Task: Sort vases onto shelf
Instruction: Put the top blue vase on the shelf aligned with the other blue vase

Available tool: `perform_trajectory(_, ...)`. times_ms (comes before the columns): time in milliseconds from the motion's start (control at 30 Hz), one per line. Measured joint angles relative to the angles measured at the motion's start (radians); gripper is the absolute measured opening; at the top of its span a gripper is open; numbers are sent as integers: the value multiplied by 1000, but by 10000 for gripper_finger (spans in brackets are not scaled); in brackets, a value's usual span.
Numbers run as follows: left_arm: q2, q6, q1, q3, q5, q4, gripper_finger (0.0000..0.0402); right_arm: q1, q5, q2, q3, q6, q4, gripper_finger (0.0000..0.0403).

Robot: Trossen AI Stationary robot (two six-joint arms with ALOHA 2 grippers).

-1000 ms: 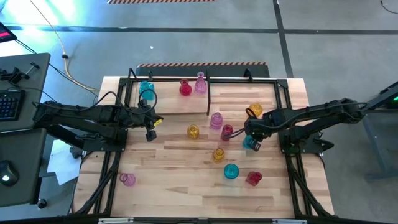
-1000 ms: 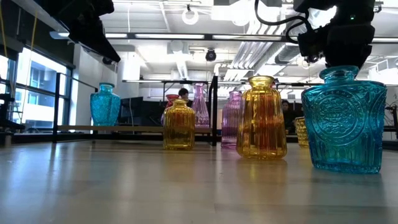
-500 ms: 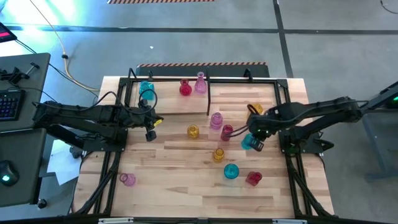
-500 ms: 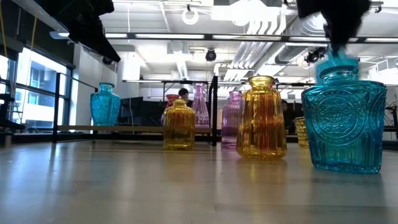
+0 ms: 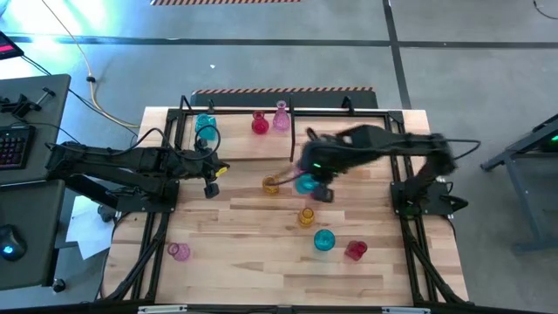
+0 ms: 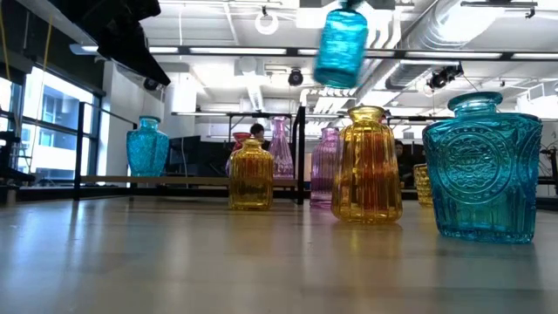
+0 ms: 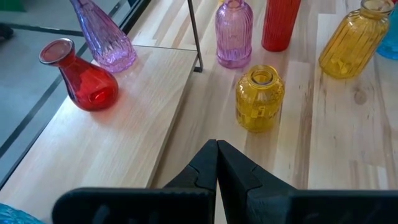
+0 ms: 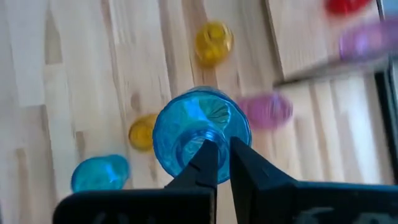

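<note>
Nearest in the low view, a squat cyan vase (image 6: 482, 167) and a ribbed amber vase (image 6: 366, 165) stand upright on the table (image 5: 261, 262), necks up. Above mid-table the right gripper (image 8: 217, 163) is clamped on the rim of a cyan vase (image 5: 305, 184), carried clear of the wood and hanging long axis vertical, mouth up. Farther left the left gripper (image 7: 217, 163) is pinched closed and empty beside the shelf (image 5: 240, 153), whose plank carries, upright, cyan vases (image 5: 206, 129) at left and a red vase (image 5: 260, 123) and a pink vase (image 5: 281, 116) at right.

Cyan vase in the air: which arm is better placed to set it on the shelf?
Right. Its tool is shut on the cyan vase, lifted clear above the table. The left tool is shut and empty beside the shelf.
</note>
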State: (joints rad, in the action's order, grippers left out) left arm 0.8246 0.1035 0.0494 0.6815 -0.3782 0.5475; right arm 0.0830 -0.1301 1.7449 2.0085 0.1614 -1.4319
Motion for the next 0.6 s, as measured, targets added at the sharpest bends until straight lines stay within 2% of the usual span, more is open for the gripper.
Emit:
perform_trajectory(167, 0, 8, 0, 0, 1, 0, 1, -87, 72, 249, 349, -220, -62, 0)
perform_trajectory(233, 0, 13, 0, 0, 1, 1, 0, -124, 86, 257, 299, -291, 31, 0)
perform_trajectory(333, 0, 17, 0, 0, 2, 2, 1, -197, 106, 267, 231, -335, 68, 0)
perform_trajectory(500, 0, 26, 0, 0, 6, 3, 1, -281, 7, 295, 166, -363, 136, 0)
perform_trajectory(600, 0, 27, 0, 0, 8, 2, 1, -299, 35, 293, 162, -395, 240, 0)
